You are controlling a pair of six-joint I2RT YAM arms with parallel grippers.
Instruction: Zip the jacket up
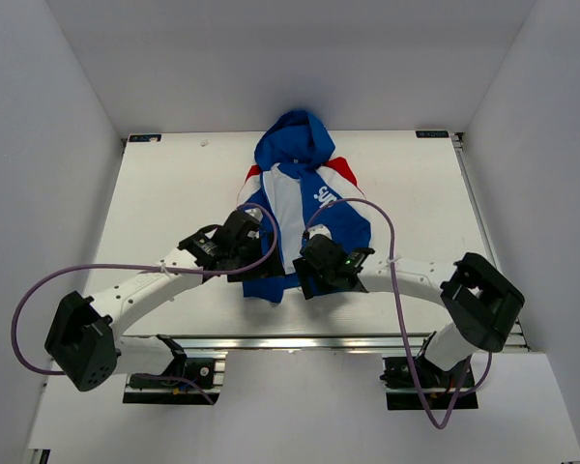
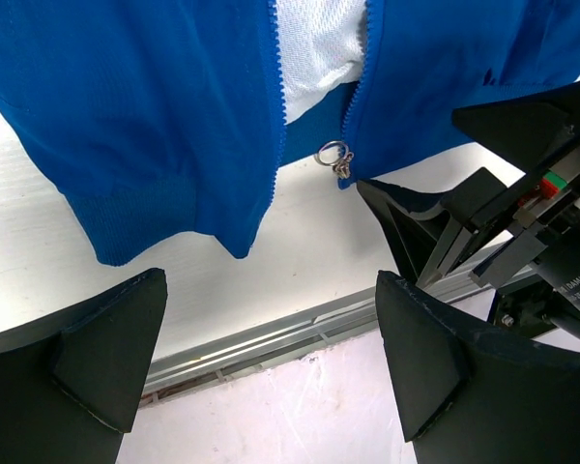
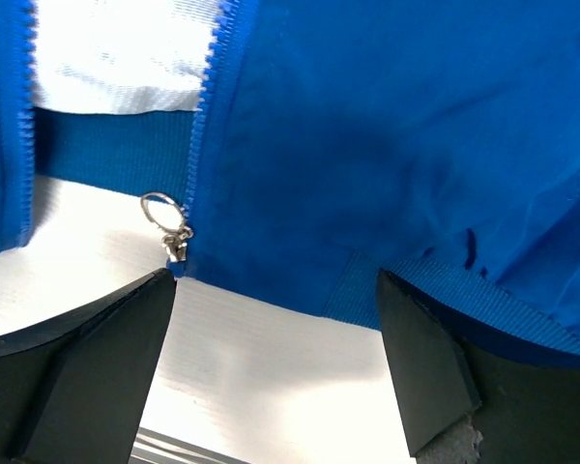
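Observation:
The royal-blue hooded jacket (image 1: 300,198) lies on the white table, hood far, hem near, front unzipped with white lining showing. Its hem fills the left wrist view (image 2: 164,126) and the right wrist view (image 3: 387,145). The silver zipper pull with a ring (image 2: 336,159) hangs at the bottom of the right front edge; it also shows in the right wrist view (image 3: 171,232). My left gripper (image 2: 271,367) is open and empty just before the left hem. My right gripper (image 3: 275,362) is open and empty at the right hem, its left finger (image 3: 87,367) just below the pull.
The table's near edge with its metal rail (image 2: 271,333) lies nearer to me than the left gripper. The right gripper's body (image 2: 522,222) stands close on the right in the left wrist view. White walls enclose the table (image 1: 174,193).

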